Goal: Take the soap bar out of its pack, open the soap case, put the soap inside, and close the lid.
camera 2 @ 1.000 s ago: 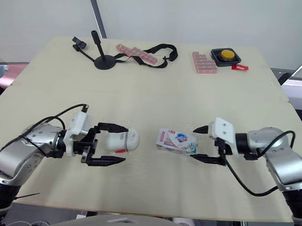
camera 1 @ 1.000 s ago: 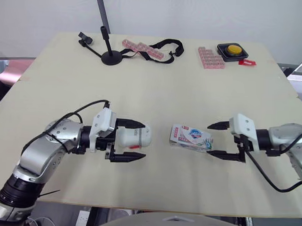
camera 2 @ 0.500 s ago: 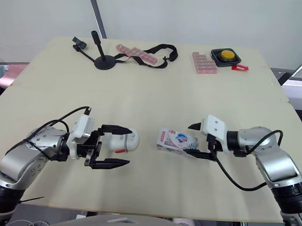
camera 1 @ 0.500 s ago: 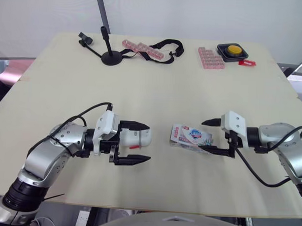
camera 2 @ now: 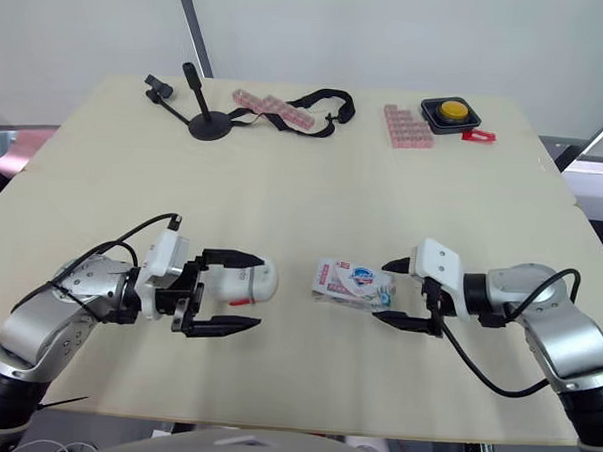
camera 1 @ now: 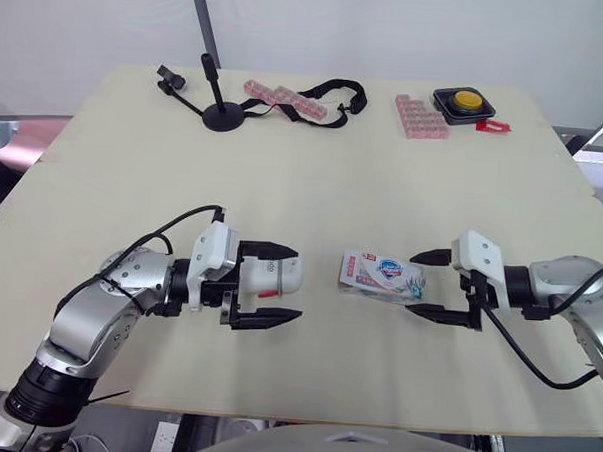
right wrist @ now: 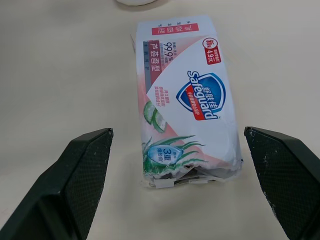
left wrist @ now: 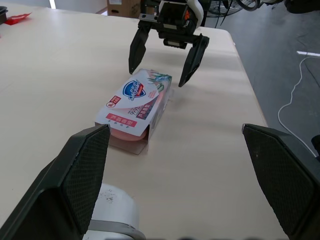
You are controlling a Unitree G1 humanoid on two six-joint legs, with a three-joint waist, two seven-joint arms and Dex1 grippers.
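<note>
The Safeguard soap pack (camera 1: 381, 275) lies flat in the middle of the table. In the left wrist view the pack (left wrist: 137, 107) has an open end with pink soap (left wrist: 127, 136) showing inside. My right gripper (camera 1: 419, 284) stands open, and its fingertips flank the pack's right end (right wrist: 186, 170) without touching it. The white soap case (camera 1: 274, 275) lies left of the pack with its lid down. It sits between the fingers of my open left gripper (camera 1: 296, 284), close to the far finger. The case (left wrist: 112, 210) also shows low in the left wrist view.
Along the table's far edge stand a black stand (camera 1: 223, 113), pink blocks (camera 1: 287, 97) with a black strap (camera 1: 333, 87), another pink block (camera 1: 421, 116), a yellow button box (camera 1: 459, 100) and a small red piece (camera 1: 491, 125). The table's front edge (camera 1: 303, 414) is close by.
My right gripper moved in over the pack's right end, then backed off a little to the right, still open. My left gripper shifted slightly toward the pack around the case.
</note>
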